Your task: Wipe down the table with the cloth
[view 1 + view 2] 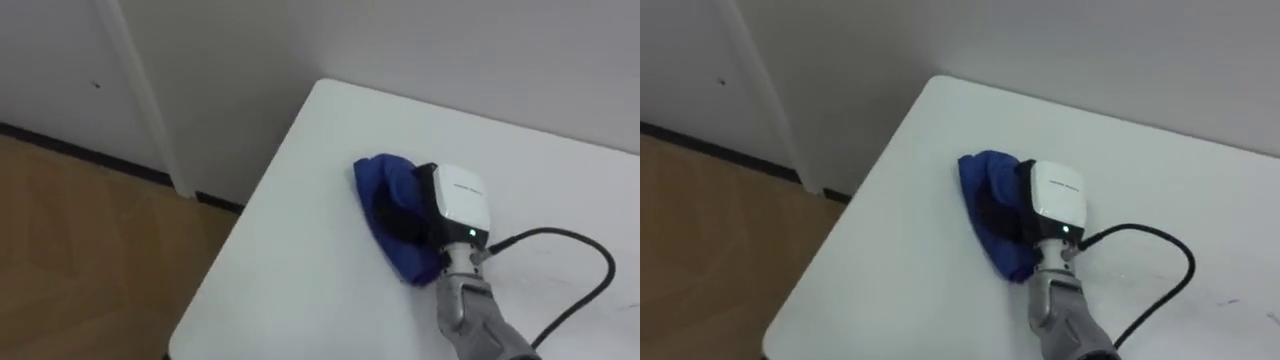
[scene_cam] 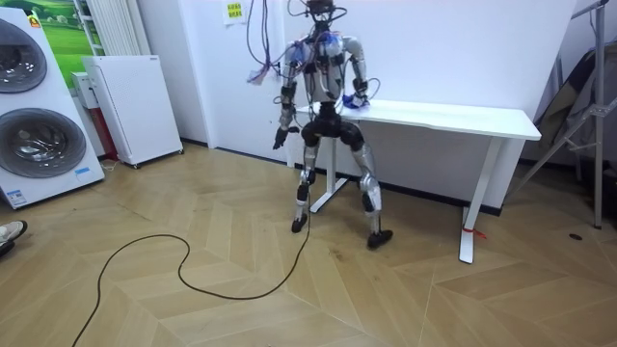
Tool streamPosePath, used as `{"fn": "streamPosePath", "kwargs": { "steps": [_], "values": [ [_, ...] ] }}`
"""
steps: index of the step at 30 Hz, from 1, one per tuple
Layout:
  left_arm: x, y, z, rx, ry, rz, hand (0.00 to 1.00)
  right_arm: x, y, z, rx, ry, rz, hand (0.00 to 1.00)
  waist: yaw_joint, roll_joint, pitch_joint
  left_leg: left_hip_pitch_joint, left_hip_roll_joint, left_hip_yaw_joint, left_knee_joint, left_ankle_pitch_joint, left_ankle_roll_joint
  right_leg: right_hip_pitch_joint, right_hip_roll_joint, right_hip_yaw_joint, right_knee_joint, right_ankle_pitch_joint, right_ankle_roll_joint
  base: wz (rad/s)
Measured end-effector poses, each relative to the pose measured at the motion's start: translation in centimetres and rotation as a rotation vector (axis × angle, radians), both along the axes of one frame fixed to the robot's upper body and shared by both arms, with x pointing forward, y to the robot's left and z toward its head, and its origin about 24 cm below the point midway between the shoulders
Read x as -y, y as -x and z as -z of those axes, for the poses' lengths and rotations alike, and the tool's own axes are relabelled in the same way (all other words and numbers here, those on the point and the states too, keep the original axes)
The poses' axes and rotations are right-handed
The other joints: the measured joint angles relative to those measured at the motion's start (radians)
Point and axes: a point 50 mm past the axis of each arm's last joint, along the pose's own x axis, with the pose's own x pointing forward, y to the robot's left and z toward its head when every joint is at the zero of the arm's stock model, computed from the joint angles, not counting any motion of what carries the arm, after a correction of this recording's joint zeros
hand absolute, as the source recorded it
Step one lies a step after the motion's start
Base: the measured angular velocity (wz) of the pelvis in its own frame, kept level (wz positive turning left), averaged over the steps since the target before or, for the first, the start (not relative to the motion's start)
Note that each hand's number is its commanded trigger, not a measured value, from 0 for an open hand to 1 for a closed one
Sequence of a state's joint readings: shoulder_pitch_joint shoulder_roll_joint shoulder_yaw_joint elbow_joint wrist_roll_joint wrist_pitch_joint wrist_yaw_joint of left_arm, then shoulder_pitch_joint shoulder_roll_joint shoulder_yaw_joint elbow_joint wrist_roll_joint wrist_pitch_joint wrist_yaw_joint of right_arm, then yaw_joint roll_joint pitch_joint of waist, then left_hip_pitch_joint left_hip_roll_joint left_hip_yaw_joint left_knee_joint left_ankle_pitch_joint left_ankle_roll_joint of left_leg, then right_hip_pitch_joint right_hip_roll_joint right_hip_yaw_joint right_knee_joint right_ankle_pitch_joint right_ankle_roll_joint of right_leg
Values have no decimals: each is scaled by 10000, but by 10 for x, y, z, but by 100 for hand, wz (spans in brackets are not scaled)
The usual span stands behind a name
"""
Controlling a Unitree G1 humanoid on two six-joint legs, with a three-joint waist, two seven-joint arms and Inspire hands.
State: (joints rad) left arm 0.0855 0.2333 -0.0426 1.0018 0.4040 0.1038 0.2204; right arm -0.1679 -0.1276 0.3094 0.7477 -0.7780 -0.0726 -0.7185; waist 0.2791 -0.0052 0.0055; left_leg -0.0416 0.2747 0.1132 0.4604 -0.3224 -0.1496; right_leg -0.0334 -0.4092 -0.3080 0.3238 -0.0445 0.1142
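The blue cloth (image 1: 378,185) lies bunched on the white table (image 1: 300,250), a little right of centre in the left eye view and near the table's far corner, which points to the upper middle of the frame. The right hand (image 1: 455,205) is at the cloth's right side, its arm coming up from the lower right edge. The cloth heaps up against the hand on the left and trails down past the wrist. Whether the hand clamps the cloth or only presses on it cannot be told (the folds cover the underside).

Wooden floor (image 1: 70,250) fills the lower left of the frame, and a pale wall (image 1: 450,40) runs across the top.

In the room view the robot stands upper centre at the table's left end, legs apart, right arm reaching onto the tabletop. Its left hand (image 2: 279,138) hangs by its side at the picture's left of the body; its state cannot be made out. Two washing machines (image 2: 34,135) stand at the far left edge.
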Motion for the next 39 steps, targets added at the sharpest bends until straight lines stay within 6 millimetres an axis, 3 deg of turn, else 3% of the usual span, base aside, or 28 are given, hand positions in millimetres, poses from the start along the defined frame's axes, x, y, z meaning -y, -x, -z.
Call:
{"fn": "streamPosePath", "kwargs": {
  "steps": [1,2,3,4,5,6,7,8,9,10,11,12,14,16,18,19,21,22,24,25,26,27,29,31,32,34,36,39],
  "values": [
    [-4,-3,-3,124,-127,-20,0,1,0,-1,123,-161,-49,100,10,-116,1,4,275,-109,12,71,-376,-37,239,-158,103,346,-17,0],
    [-6,-1,-3,120,-182,-88,0,2,0,-2,194,-199,-101,100,47,-92,-46,106,565,-99,89,168,-672,-139,423,-500,588,-300,858,-19],
    [-6,2,-2,65,-172,-120,0,2,0,-2,231,-165,-111,100,42,-81,-64,186,790,-88,30,290,-683,-237,595,-565,894,-684,957,-40],
    [-5,8,0,-3,-99,-232,0,9,2,-2,282,-158,120,100,-36,48,-60,260,1151,-67,-141,689,-503,-494,875,-606,1612,-1173,692,-35],
    [-8,15,0,17,-104,-415,0,19,8,2,219,-114,511,100,-184,-53,-85,388,1298,-16,-467,1315,-142,-783,1024,-628,2005,-1573,467,-20],
    [-10,21,-1,-20,-168,-528,0,25,10,2,227,-83,704,100,-398,-130,-81,370,1338,-7,-614,1666,-28,-879,1064,-677,2125,-1746,330,13],
    [-12,33,1,-210,-204,-794,0,41,17,3,190,62,1238,100,-843,-190,-74,298,1440,111,-847,2308,101,-882,1210,-784,2253,-2080,78,37],
    [-15,44,1,-379,-237,-1054,0,63,28,6,97,210,2002,100,-1195,-205,-64,243,1511,506,-915,2653,109,-868,1417,-779,2292,-2316,-189,43],
    [-17,51,1,-484,-279,-1228,0,75,35,7,39,242,2467,100,-1400,-314,-74,153,1510,762,-884,2720,102,-866,1529,-780,2276,-2385,-288,55],
    [-21,62,0,-650,-394,-1497,0,98,49,10,-85,286,3481,100,-1819,-296,-131,-31,1468,1315,-760,2732,98,-817,1774,-778,2181,-2488,-456,64],
    [-26,71,-1,-767,-507,-1782,0,121,68,13,-250,361,4559,100,-2072,-396,-98,-93,1291,1678,-705,2713,73,-702,1974,-772,2015,-2502,-494,66],
    [-28,75,-1,-823,-568,-1893,0,132,79,14,-361,426,5039,100,-2177,-430,-102,-142,1162,1711,-647,2656,21,-620,2084,-760,1890,-2502,-543,56],
    [-29,87,-3,-993,-676,-1879,0,165,113,13,-664,653,6483,100,-2354,-409,-85,-249,111,1687,-118,1565,138,-395,2412,-446,1364,-2397,-723,28],
    [-28,100,-3,-1264,-678,-1941,0,176,119,8,-572,617,6950,100,-2423,-208,-149,-93,-487,1728,-241,1057,367,-320,2670,-168,1002,-2243,-842,-15],
    [-26,106,-2,-1420,-525,-1994,0,177,114,2,-452,571,6734,100,-2154,57,-121,351,-532,1665,-614,1041,387,-301,2978,202,885,-2110,-983,-64],
    [-20,107,0,-1452,-366,-2051,0,174,104,-3,-270,651,6482,100,-1967,290,-110,559,-643,1411,-804,1031,401,-327,3097,631,893,-2092,-960,-91],
    [-11,106,4,-1440,-76,-2091,0,167,87,-10,-35,963,6079,100,-1694,534,-48,946,-930,1036,-1195,1026,422,-428,3355,1536,908,-2030,-914,-100],
    [-7,101,5,-1280,83,-2147,0,158,75,-13,40,1078,5732,100,-1430,651,-81,1140,-1040,1021,-1449,1022,432,-590,3492,2049,911,-1925,-930,-119],
    [-4,92,6,-1010,199,-2198,0,133,51,-18,126,1166,4641,100,-969,680,-88,1230,-1162,1032,-1838,1042,468,-984,3693,2610,901,-1649,-964,-113],
    [-4,83,6,-803,199,-2147,0,104,32,-19,99,1006,3424,100,-936,636,-72,1221,-1160,1000,-2101,1047,458,-1198,3768,2665,823,-1448,-1025,-57],
    [-1,71,7,-623,281,-1955,0,71,18,-18,1,835,2192,100,-843,564,-59,1213,-1161,1002,-2325,1107,358,-1250,3830,2662,629,-1228,-1067,-35],
    [1,65,7,-526,348,-1842,0,55,12,-18,-41,794,1584,100,-774,527,-60,1209,-1162,1001,-2420,1134,309,-1277,3844,2657,552,-1150,-1066,-17],
    [11,48,9,-365,520,-1133,0,-10,-13,-25,-211,837,-1142,100,-323,367,19,1194,-1245,837,-2616,1147,302,-1315,3847,2588,329,-946,-967,-17],
    [15,41,9,-380,540,-803,0,-39,-19,-26,-381,997,-2427,100,-84,201,61,1139,-1324,410,-2750,1168,348,-1150,3828,2427,100,-748,-1006,27],
    [16,42,10,-523,522,-733,0,-47,-21,-26,-497,1030,-2742,100,92,97,6,1132,-1336,238,-2788,1164,385,-979,3778,2215,-121,-680,-997,44],
    [14,55,11,-986,413,-923,0,-48,-22,-27,-473,1277,-2890,100,187,56,-13,1145,-1355,128,-2777,1111,459,-805,3718,1996,-280,-657,-952,29],
    [12,70,12,-1489,284,-1186,0,-39,-18,-23,-469,1276,-2628,100,5,91,6,1208,-1413,-92,-2791,1105,497,-546,3607,1657,-514,-639,-887,31],
    [4,81,9,-1586,113,-1530,0,-19,7,-5,-307,887,-1875,100,-352,209,25,1416,-1495,-104,-2801,1109,543,-72,3444,1170,-796,-688,-775,39]
  ]
}}
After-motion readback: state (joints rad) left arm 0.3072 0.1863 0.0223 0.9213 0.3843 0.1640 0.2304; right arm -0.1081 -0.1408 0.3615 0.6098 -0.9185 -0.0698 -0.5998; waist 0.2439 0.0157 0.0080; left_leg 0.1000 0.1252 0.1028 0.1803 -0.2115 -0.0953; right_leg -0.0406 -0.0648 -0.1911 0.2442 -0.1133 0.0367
